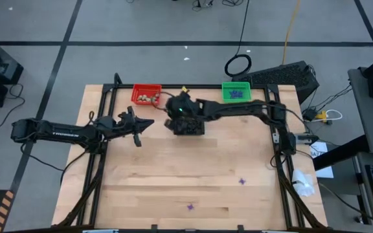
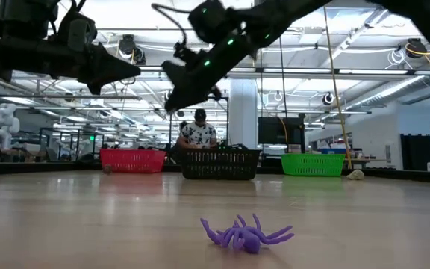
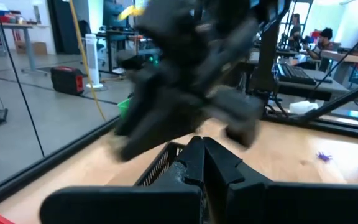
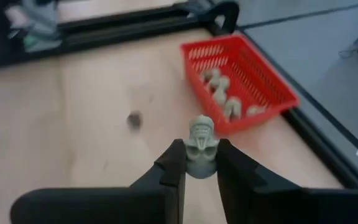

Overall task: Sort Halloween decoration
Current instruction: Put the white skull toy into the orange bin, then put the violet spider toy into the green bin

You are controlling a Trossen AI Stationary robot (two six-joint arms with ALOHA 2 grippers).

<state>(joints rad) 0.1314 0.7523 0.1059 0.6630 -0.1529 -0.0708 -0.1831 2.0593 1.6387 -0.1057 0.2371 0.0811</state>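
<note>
so no readable writing. right gripper (image 4: 201, 163) clamps a pale beige skull (image 4: 201, 144) near the red basket (image 4: 238, 78) at the table's (image 1: 173, 175) far edge; left gripper (image 3: 201, 163) fully closed, empty.

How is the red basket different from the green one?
The red basket sits at the table's back edge toward the left arm's side; the green basket sits toward the right arm's side. The red one holds pale beige lumps; the green one holds purple bits. Both are small, open-topped mesh plastic baskets.
</note>
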